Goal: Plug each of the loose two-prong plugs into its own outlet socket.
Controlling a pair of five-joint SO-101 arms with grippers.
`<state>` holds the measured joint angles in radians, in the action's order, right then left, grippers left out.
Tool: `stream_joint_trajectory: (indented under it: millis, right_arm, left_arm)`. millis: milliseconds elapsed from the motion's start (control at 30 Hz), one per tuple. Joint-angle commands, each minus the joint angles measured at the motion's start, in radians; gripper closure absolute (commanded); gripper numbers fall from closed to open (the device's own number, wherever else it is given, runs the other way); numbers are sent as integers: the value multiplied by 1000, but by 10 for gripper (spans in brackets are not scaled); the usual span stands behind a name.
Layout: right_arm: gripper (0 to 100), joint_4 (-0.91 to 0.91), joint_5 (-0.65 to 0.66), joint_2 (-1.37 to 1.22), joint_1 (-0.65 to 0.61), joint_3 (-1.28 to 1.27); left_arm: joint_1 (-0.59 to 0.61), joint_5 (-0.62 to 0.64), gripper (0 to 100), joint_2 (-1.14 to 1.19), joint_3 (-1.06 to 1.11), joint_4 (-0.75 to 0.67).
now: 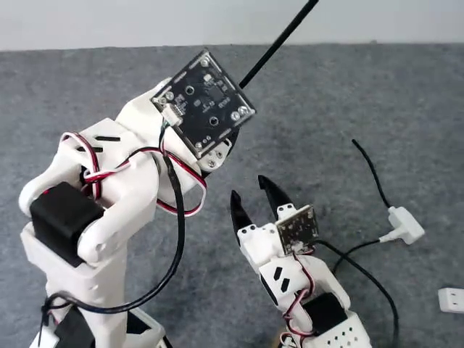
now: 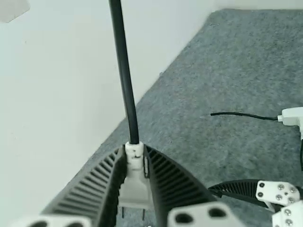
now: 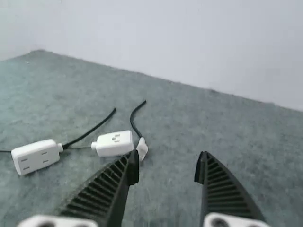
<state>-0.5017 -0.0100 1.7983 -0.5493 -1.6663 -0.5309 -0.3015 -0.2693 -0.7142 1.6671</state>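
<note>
Left tool (image 2: 136, 151) clenched on white plug (image 2: 134, 189), prongs (image 2: 143, 213) visible from wrist, right tool (image 3: 168, 158) spread, outlet sockets (image 3: 35, 156) beyond.

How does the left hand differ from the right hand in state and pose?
The left hand is shut on a white plug; the right hand is open and holds nothing. The left hand looks lifted well above the grey table, with the plug's black cord running away from it; the right hand sits lower. Both have black ribbed fingers.
</note>
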Motion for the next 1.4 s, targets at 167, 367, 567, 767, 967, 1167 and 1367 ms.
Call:
stream_joint_trajectory:
  millis: [167,367,567,767,967,1167,1367]
  right_arm:
    - [798,-219,17,12,-1,-17]
    - [798,-430,17,12,-1,-17]
    - [798,-575,17,12,-1,-17]
    - [798,-694,17,12,-1,-17]
    - [798,-800,17,12,-1,-17]
    - [799,-806,17,12,-1,-17]
    - [799,-806,17,12,-1,-17]
  left_arm:
    - [-103,31,988,-26,-58,5]
    - [-210,51,988,-21,-110,6]
    - [-230,72,988,-17,-110,2]
    - [-230,72,988,-15,-107,6]
    - [-230,72,988,-15,-105,8]
    - [-230,69,988,-15,-36,0]
    - [-230,68,988,-20,-15,-41]
